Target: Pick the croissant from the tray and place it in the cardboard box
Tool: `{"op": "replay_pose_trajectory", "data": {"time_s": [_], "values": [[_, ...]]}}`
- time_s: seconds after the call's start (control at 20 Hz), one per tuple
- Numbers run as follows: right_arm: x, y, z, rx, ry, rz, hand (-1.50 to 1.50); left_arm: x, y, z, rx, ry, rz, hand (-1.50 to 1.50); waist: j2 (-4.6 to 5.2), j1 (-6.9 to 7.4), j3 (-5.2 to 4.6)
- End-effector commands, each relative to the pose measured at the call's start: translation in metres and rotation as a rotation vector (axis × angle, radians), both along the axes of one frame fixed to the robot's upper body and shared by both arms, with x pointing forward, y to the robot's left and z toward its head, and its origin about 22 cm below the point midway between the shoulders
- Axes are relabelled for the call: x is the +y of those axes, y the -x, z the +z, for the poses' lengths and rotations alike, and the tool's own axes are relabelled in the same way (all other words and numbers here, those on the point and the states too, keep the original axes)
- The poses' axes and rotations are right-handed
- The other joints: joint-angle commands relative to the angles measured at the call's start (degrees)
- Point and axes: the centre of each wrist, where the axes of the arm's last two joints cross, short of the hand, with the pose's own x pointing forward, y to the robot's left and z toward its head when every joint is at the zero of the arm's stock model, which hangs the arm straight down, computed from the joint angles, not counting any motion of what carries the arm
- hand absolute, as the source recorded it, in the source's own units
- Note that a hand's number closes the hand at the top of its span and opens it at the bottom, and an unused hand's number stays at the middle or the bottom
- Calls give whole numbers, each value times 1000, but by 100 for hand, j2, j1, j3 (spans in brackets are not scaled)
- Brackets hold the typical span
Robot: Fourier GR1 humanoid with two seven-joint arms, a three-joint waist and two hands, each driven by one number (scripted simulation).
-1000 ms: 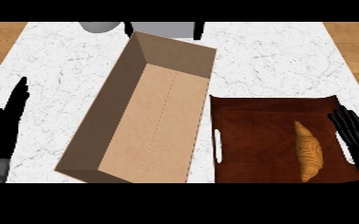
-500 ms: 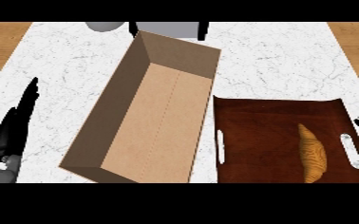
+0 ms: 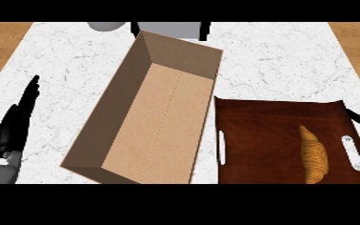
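The golden croissant (image 3: 313,155) lies lengthwise at the right side of the dark brown tray (image 3: 260,133), at the lower right of the head view. Just left of the tray stands the long open cardboard box (image 3: 104,119), set at a slant, with nothing in it. My left hand (image 3: 17,122) rests at the left edge on the counter, fingers straight and pointing up, clear of the box. Of my right hand (image 3: 354,115) only a dark sliver shows at the right edge, beside the tray's far right corner and above the croissant.
The white marble counter (image 3: 281,62) runs across the view, with wood showing at both top corners. A grey round object (image 3: 105,26) and a grey block (image 3: 169,29) with black sides stand at the far edge behind the box. White handle slots (image 3: 222,148) mark the tray's sides.
My right hand has slid off toward the right edge, away from the tray. My left hand has leaned in slightly to the right. The croissant, tray and box have not moved.
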Motion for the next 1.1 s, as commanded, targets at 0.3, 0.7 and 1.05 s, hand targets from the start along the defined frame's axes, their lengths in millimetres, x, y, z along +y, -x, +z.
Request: {"op": "replay_pose_trajectory", "data": {"time_s": [0.3,0.7,1.05], "values": [[39,-48,-4,134,134,198,-150,3,-18,14,-6,4,-4,0,-16,-45,-9],[42,-35,-12,127,197,196,-150,3,-4,0,9,-7,9,0,-29,-91,-13],[39,-40,-25,130,160,212,-150,5,-5,20,-10,-3,9,0,-25,-48,-8]]}}
